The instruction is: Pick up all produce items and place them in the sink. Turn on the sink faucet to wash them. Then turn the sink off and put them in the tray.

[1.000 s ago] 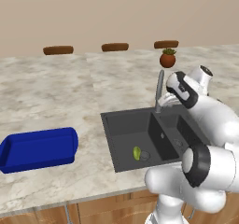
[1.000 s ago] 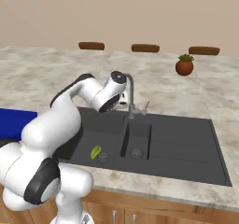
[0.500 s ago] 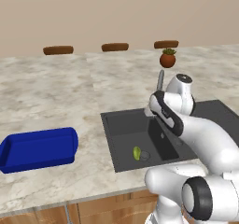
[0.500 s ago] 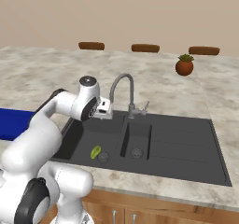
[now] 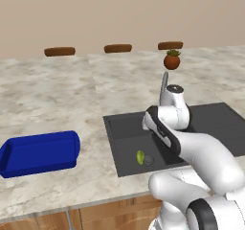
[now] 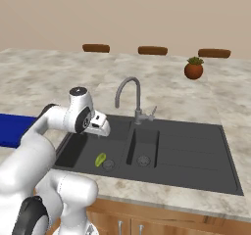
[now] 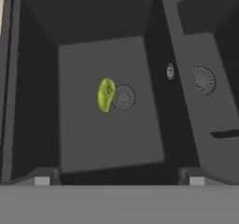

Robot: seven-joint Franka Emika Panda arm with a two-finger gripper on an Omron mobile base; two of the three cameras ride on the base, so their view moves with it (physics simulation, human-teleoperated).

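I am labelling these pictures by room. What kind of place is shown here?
Most likely a kitchen, a rendered one. A dark double-basin sink with a gooseneck faucet is set into a marble-look counter above wooden cabinet fronts.

Flat, even rendered light, no glare or blur anywhere. Sink (image 7: pixel 37 41) basin reads pretty dark, and shadows under things stay super soft.

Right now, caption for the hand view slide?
Open gripper looks down at the yellow-green produce item lying beside the drain in the sink.
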